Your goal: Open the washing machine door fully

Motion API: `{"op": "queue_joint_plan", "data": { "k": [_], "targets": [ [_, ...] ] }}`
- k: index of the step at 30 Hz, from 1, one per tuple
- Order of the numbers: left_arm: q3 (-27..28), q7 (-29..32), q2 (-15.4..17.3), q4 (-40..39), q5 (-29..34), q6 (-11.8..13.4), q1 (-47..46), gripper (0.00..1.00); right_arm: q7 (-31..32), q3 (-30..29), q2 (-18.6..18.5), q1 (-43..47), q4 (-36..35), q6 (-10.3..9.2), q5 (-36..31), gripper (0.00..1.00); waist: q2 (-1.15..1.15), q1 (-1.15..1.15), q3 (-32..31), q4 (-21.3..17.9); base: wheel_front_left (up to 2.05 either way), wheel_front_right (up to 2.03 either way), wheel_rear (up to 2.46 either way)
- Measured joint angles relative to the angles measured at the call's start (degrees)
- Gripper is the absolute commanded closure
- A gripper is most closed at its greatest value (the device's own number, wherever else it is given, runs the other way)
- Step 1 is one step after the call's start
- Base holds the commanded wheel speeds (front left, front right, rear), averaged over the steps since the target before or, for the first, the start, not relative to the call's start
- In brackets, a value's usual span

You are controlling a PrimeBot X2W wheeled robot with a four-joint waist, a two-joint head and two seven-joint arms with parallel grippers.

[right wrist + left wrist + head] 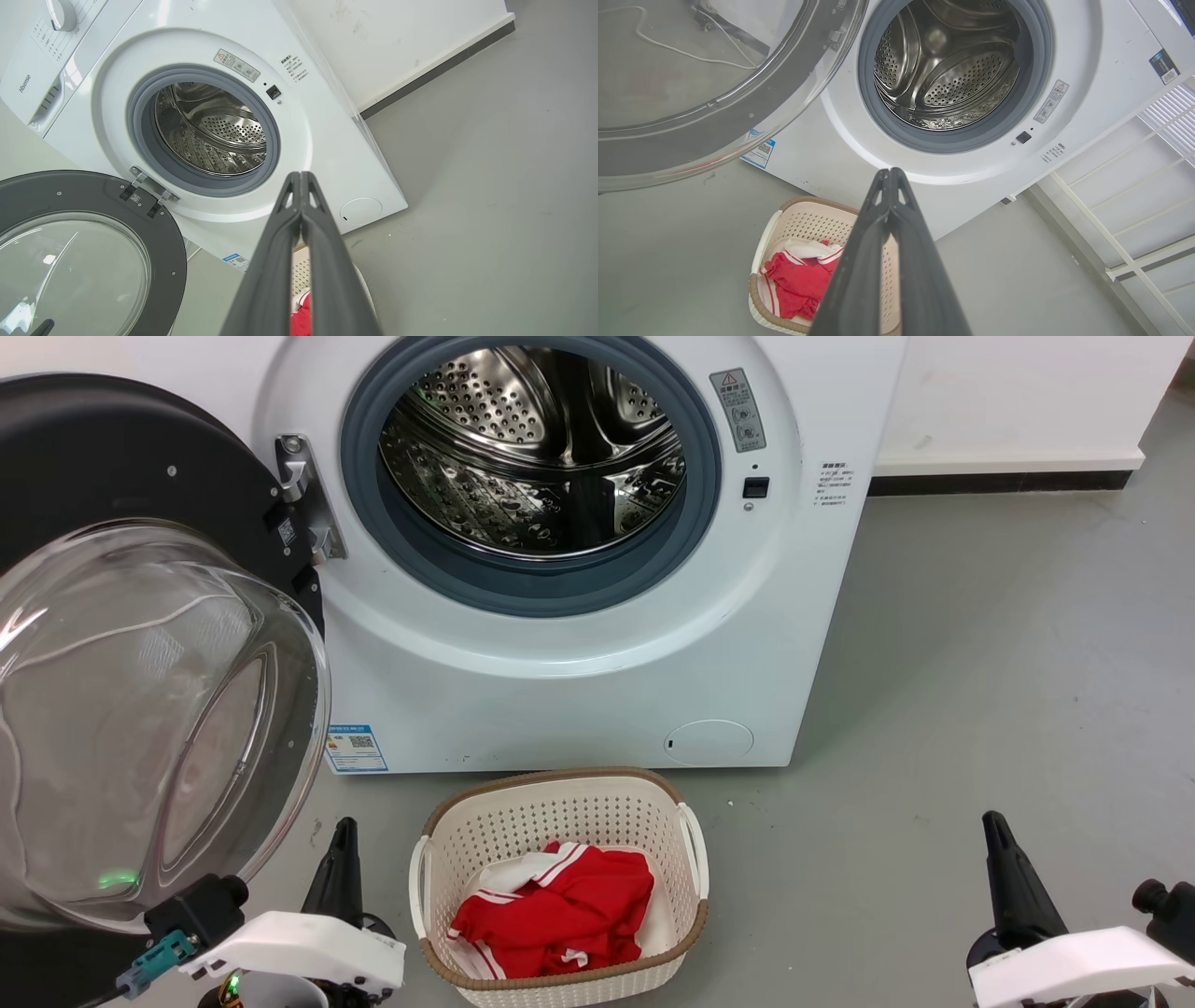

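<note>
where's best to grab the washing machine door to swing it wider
Probably the black rim of the washing machine door, far from the metal hinge, coming edge-on with the left end effector: the rim is thin enough to pinch, while the glass bowl bulges smooth.

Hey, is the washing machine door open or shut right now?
Open. The washing machine door is swung wide to the left on its hinge, leaving the steel drum fully exposed.

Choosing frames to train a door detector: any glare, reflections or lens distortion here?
Head view: white streaks and a green glint on the glass of the washing machine door, specular sparkle in the drum. Left wrist view: floor shows through that glass, the washing machine tilted. Right wrist view: even light, sharp, bright glare on the door glass.
</note>
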Motion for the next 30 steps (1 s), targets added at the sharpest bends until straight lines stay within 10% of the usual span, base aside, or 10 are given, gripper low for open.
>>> {"op": "queue_joint_plan", "data": {
  "k": [30],
  "targets": [
    [4.7,5.5,-1.8,1.1,-20.0,-3.6,-1.8,1.0,3.8,-0.8,-0.3,-3.5,3.4,0.0,22.8,1.0,0.0,0.0,0.6,-0.1,0.0,0.0,0.0]
  ]
}}
